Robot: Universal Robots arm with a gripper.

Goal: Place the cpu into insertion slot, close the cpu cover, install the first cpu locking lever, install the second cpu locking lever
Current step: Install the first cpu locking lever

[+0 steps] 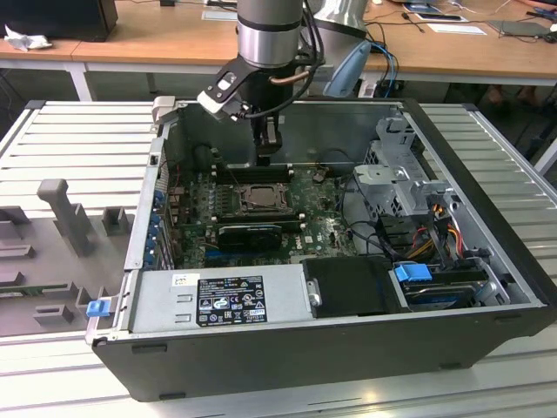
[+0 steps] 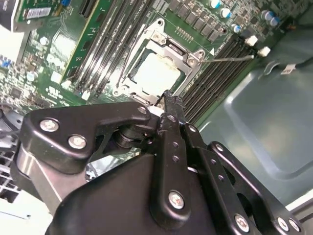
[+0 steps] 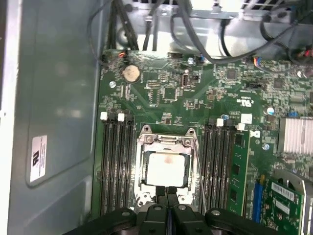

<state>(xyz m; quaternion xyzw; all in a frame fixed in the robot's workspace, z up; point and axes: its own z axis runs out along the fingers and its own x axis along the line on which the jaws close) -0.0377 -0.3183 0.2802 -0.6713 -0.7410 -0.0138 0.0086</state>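
Observation:
The cpu [image 3: 166, 169] is a pale square plate lying in the insertion slot [image 3: 143, 198] on the green motherboard. It shows in both wrist views, also as cpu [image 2: 156, 73]. The silver cpu cover [image 3: 166, 141] lies flat as a frame around the cpu. A thin wire locking lever [image 3: 199, 176] runs along one side of the socket; in the second wrist view this lever [image 2: 230, 58] sticks out over the RAM slots. My gripper [image 3: 166, 191] hovers just at the socket's edge, fingers shut together with nothing between them. The exterior view has the gripper [image 1: 268, 150] above the socket [image 1: 261, 197].
Long black RAM slots [image 3: 116, 161] flank the socket on both sides. The grey case wall [image 3: 54, 122] stands close beside the board. Cables [image 1: 365, 205] and a metal drive cage [image 1: 405, 170] fill the exterior view's right of the case. A power supply [image 1: 218, 296] sits at the front.

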